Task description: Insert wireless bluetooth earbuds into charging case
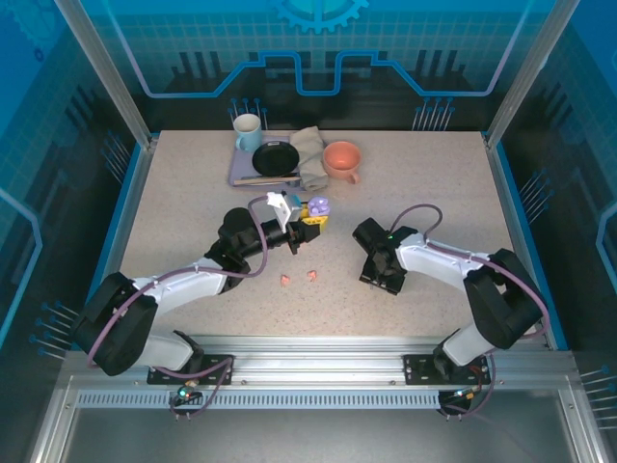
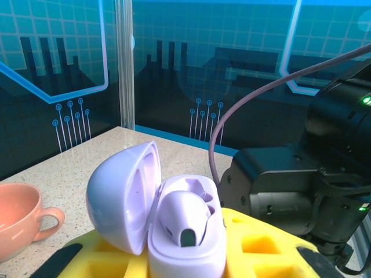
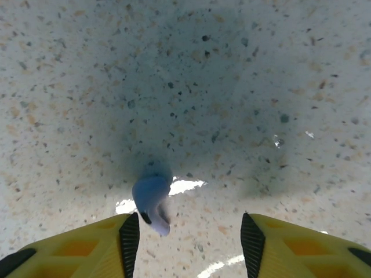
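My left gripper [image 1: 308, 222] is shut on the base of an open lilac charging case [image 2: 186, 231] and holds it high above the table, near the middle. The lid [image 2: 119, 194] leans open to the left. One lilac earbud [image 2: 185, 217] sits in the case, and my yellow fingers [image 2: 261, 243] clamp the case from below. My right gripper [image 3: 190, 243] points down at the table, open. A second lilac earbud [image 3: 152, 200] lies on the table between the jaws, close against the left pad [image 3: 130, 240]. Two coral-pink earbuds [image 1: 285, 280] [image 1: 311, 276] lie on the table between the arms.
At the back of the table stand a pale blue mug [image 1: 248, 132], a black pan [image 1: 277, 157], a grey cloth [image 1: 309, 154] and a coral cup [image 1: 342, 159]. The right arm [image 2: 301, 185] sits to the right of the held case. Glass walls enclose the table.
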Motion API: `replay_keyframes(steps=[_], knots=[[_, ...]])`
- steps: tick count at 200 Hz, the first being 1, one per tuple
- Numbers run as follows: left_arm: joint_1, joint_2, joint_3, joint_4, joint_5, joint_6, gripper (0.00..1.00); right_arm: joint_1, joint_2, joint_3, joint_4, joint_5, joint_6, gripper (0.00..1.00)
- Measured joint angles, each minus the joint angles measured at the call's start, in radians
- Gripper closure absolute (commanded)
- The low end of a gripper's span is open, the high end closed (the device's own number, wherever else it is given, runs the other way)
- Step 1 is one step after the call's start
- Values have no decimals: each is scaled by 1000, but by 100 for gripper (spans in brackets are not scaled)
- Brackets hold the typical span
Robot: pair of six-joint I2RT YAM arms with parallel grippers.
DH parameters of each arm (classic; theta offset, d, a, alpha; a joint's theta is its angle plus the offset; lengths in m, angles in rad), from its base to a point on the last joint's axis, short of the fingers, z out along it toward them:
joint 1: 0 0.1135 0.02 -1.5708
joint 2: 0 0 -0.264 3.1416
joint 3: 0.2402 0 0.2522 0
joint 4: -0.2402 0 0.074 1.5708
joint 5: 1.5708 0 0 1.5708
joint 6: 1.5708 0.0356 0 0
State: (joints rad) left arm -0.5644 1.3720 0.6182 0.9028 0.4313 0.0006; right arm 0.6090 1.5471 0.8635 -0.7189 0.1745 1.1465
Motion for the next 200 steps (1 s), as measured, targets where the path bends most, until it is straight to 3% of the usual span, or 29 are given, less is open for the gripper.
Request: replay_keyframes(steps=[72,200], knots=[[1,0,-6,19,0,-2,100,0,63,29,48,-2,2,53],[1,3,-6,24,0,-3,100,-10,40,-23,93,-2,2,62]])
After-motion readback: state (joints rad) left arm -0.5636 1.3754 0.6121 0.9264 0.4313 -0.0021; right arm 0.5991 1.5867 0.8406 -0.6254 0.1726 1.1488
